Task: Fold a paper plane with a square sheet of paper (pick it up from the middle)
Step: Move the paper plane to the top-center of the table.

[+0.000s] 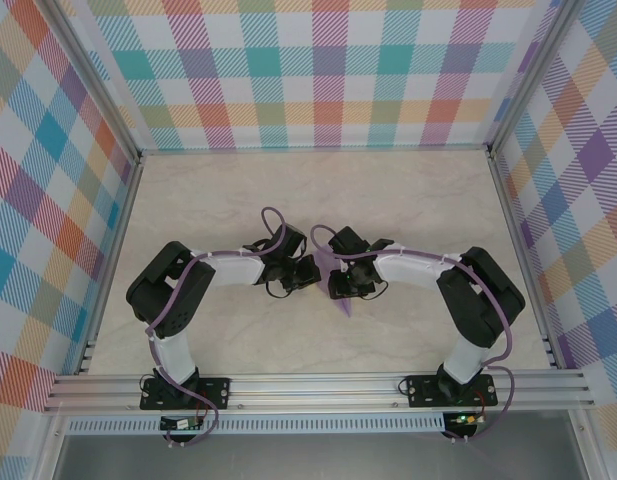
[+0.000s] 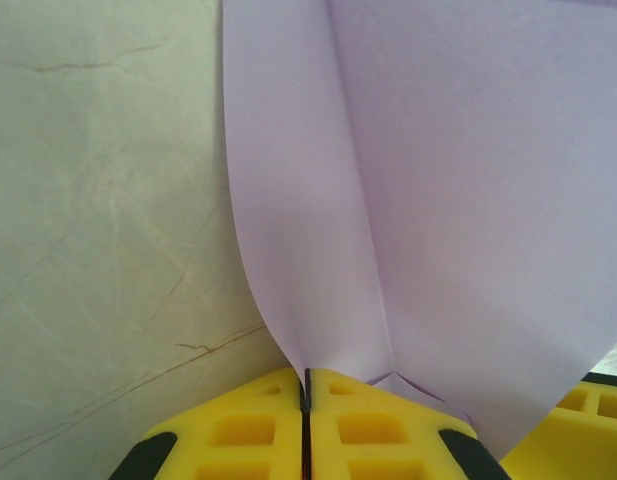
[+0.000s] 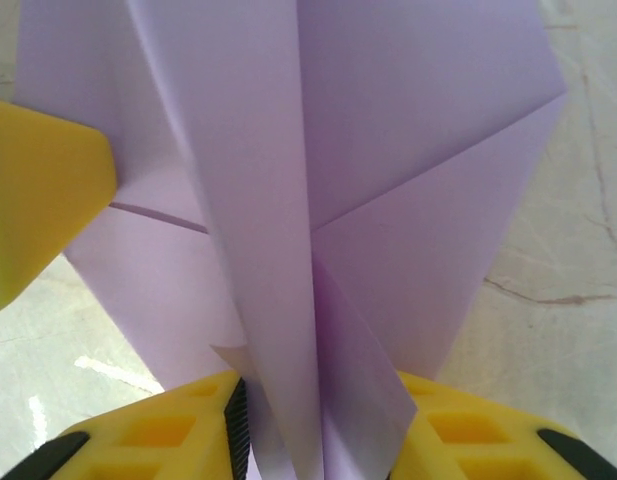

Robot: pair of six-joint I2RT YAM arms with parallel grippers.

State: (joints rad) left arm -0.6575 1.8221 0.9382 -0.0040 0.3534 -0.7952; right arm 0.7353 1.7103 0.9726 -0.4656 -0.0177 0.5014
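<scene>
No readable text, labels, brands, numbers or signs on anything visible.

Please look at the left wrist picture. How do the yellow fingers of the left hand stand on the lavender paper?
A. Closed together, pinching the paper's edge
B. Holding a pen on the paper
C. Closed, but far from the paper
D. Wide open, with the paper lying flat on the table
A: the left hand has its yellow fingers pressed together, and the folded lavender paper rises from the seam between them.
</scene>
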